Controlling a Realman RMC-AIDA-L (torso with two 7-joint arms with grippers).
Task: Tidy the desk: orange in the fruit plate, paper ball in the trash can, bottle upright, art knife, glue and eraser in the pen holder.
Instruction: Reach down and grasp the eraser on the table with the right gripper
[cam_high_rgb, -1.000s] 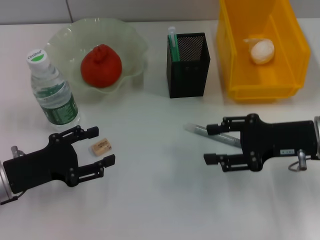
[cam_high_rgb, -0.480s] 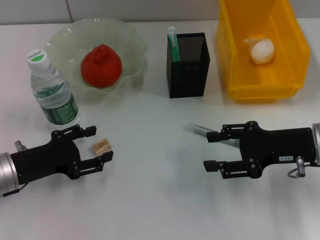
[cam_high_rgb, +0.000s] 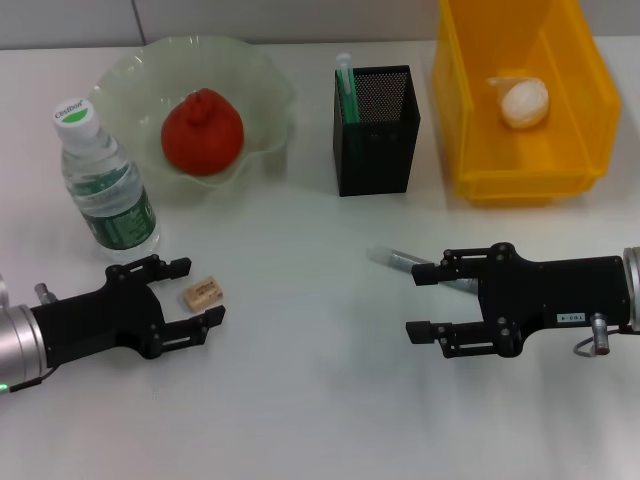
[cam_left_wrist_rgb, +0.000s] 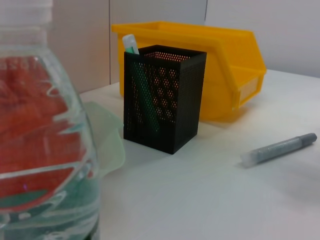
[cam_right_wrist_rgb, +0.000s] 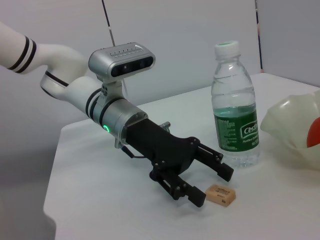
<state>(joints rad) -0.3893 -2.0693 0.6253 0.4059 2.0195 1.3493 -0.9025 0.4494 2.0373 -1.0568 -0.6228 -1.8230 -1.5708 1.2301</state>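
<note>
The tan eraser (cam_high_rgb: 201, 292) lies on the table between the tips of my open left gripper (cam_high_rgb: 203, 291), untouched; the right wrist view shows the eraser (cam_right_wrist_rgb: 221, 195) just off that gripper's (cam_right_wrist_rgb: 216, 186) fingertips. My right gripper (cam_high_rgb: 416, 303) is open beside the grey glue (cam_high_rgb: 393, 258), one finger lying over the tube. The orange (cam_high_rgb: 202, 131) sits in the fruit plate (cam_high_rgb: 262, 75). The bottle (cam_high_rgb: 105, 185) stands upright. The art knife (cam_high_rgb: 346, 84) stands in the pen holder (cam_high_rgb: 377, 130). The paper ball (cam_high_rgb: 524, 102) lies in the trash can (cam_high_rgb: 520, 175).
In the left wrist view the bottle (cam_left_wrist_rgb: 45, 150) fills the near side, with the pen holder (cam_left_wrist_rgb: 165, 102), trash can (cam_left_wrist_rgb: 215, 60) and glue (cam_left_wrist_rgb: 277, 148) beyond. White tabletop stretches along the front edge between both arms.
My left arm has lowered to the table, its fingers still astride the eraser. My right gripper shifted slightly to the front and lower, then held still.
</note>
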